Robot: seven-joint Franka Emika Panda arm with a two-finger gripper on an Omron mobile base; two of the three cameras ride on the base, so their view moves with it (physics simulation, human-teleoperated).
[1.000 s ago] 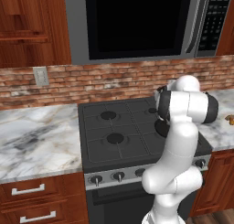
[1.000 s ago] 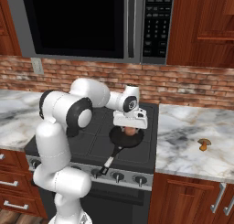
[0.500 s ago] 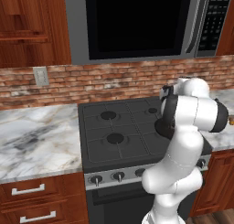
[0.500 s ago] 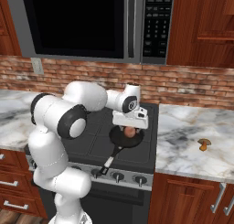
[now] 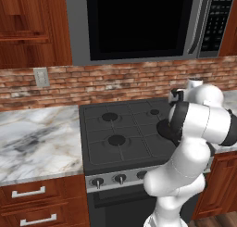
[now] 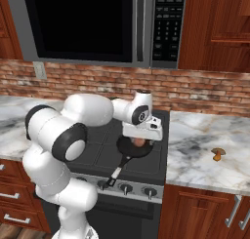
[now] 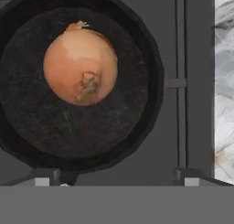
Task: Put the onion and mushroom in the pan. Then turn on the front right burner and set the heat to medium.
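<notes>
I count one small round orange-brown onion (image 7: 80,66), one orange-brown mushroom with a brownish cap (image 6: 218,154), and one small round black frying pan (image 7: 137,127). The pan is the only container I have here, and it holds the onion alone, lying on the pan floor a little off centre in my hand view, clear of the rim. From the right base view I see the onion (image 6: 139,143) as an orange patch inside the pan (image 6: 128,149), which sits on the dark grey stove grate (image 6: 100,152) near the stove's right side, its thin black handle with the silvery middle (image 6: 117,172) pointing toward the row of knobs. The mushroom lies on the white marble counter (image 6: 195,145) to the right of the stove, well apart from the pan. My white two-finger gripper (image 7: 119,176) hangs directly above the pan with its jaws spread wide, gripping nothing.
</notes>
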